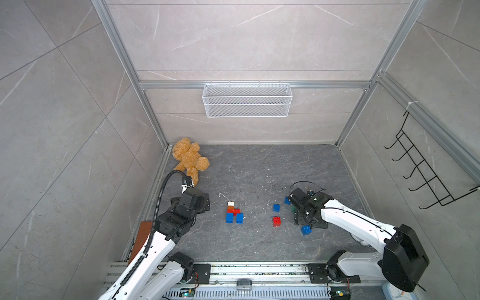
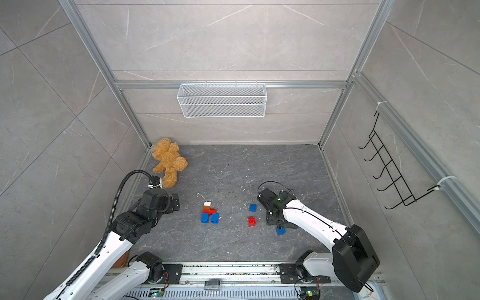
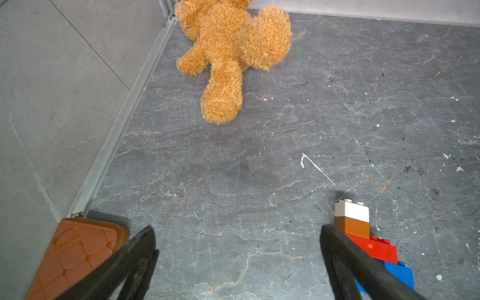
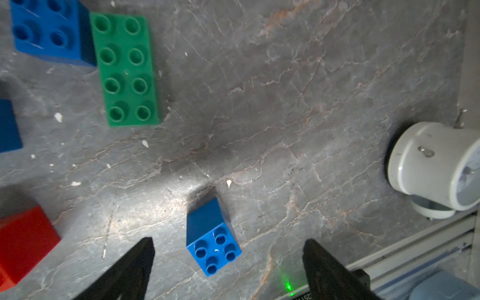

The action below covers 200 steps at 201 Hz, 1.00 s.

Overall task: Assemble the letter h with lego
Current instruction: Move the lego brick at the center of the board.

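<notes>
Nearest the robot's base, right of the half-built stack (image 1: 233,211) and a little closer in than it, a loose blue brick (image 4: 213,239) stands studs up on the floor (image 1: 259,168). Our right gripper (image 4: 228,244) hangs over it with fingers spread wide, one on each side, and floor shows in both gaps, so we grip nothing. Our left gripper (image 3: 237,228) sits left of the stack and apart from it, fingers also wide apart over bare floor, with a brown wallet (image 3: 75,254) farther left against the wall. The stack lies flat in mid-floor: two blue bricks (image 1: 229,217) side by side at its near end, then a long red brick (image 1: 235,211), a brown brick (image 3: 352,226) and a white brick (image 3: 352,210) at its far end. Right of the stack we see a single red brick (image 1: 276,221) and, just beyond that, a second blue brick (image 1: 276,207). Farther right a long green brick (image 4: 127,70) lies studs up with a third blue brick (image 4: 49,31) touching its side. Beyond the stack to the left, a teddy bear (image 1: 189,158) lies in the corner, and a wire basket (image 1: 246,100) hangs on the back wall.
</notes>
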{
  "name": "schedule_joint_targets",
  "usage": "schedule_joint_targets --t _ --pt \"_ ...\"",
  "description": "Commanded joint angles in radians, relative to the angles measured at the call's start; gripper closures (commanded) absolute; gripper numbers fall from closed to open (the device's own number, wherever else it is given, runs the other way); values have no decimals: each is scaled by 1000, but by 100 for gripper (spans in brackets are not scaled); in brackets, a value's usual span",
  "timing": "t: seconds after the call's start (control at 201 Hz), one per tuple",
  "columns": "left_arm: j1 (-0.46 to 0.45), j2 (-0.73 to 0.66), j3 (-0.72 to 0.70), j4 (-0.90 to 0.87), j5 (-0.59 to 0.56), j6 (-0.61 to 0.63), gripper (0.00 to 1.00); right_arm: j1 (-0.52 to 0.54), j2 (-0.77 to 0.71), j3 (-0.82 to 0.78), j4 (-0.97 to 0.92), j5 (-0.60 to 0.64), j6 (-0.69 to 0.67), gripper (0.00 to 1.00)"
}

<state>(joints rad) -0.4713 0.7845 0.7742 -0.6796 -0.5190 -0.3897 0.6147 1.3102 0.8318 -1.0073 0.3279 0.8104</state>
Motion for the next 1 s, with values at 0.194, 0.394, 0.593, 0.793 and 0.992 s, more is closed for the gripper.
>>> schedule_joint_targets --t 0.194,0.394,0.593,0.793,0.992 --pt "0 10 23 16 8 20 0 -27 35 -98 158 -136 11 13" --pt "-1 22 24 17 9 21 0 -27 42 -123 200 -163 7 14" --pt "-1 21 24 16 7 21 0 -26 68 -144 236 -189 10 16" --pt "0 34 27 18 8 23 0 -26 37 -169 252 -230 23 20" --pt "-1 38 26 18 8 24 0 -20 4 -182 264 -242 23 28"
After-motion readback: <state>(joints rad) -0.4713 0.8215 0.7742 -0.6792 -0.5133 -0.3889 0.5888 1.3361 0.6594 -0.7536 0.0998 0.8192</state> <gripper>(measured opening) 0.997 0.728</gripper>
